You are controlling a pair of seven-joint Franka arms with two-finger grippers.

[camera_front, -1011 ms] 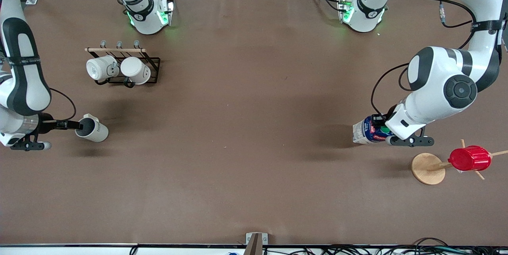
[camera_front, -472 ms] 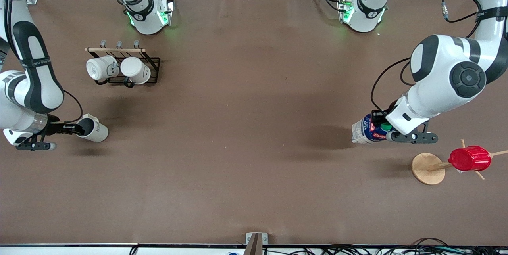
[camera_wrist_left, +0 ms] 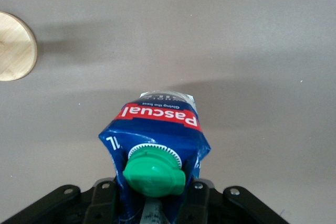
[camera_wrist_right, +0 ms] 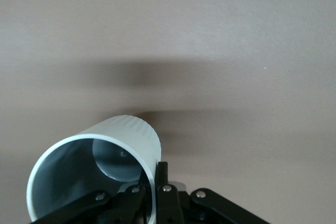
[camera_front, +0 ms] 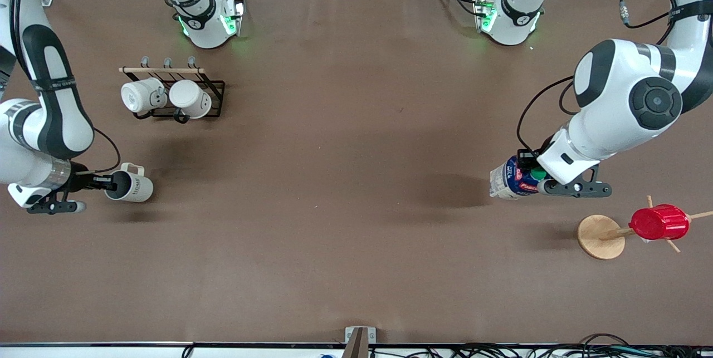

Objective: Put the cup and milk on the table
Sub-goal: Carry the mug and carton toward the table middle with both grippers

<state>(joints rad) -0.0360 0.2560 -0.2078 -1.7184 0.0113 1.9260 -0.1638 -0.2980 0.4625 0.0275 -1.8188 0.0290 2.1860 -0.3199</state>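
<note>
The cup (camera_front: 130, 186) stood upright on the desk (camera_front: 345, 191) at the right arm's end. Its handle pointed sideways and its dark mouth faced the right pincer (camera_front: 108, 182). That pincer was clenched on the cup's rim, one finger (camera_wrist_right: 161, 182) on the outer wall and the other inside the mouth, as the right wrist view showed. A blurred shadow lay on the desk beside the cup.

The milk (camera_front: 512, 180) was off the desk, upright, over the left arm's end. The left pincer (camera_front: 536, 179) grasped it at the gabled top, its fingers pressed on both sides just below the green cap (camera_wrist_left: 154, 172). The red label faced the wrist camera, and the carton's base pointed away from it toward the desk.

Nearer the camera than the milk, a wooden stand (camera_front: 600, 236) with a round base stood on the desk and carried a red cup (camera_front: 659, 222) on one of its pegs. Farther from the camera than the cup, a black rack (camera_front: 184, 91) with a wooden bar held two white mugs (camera_front: 143, 96).
</note>
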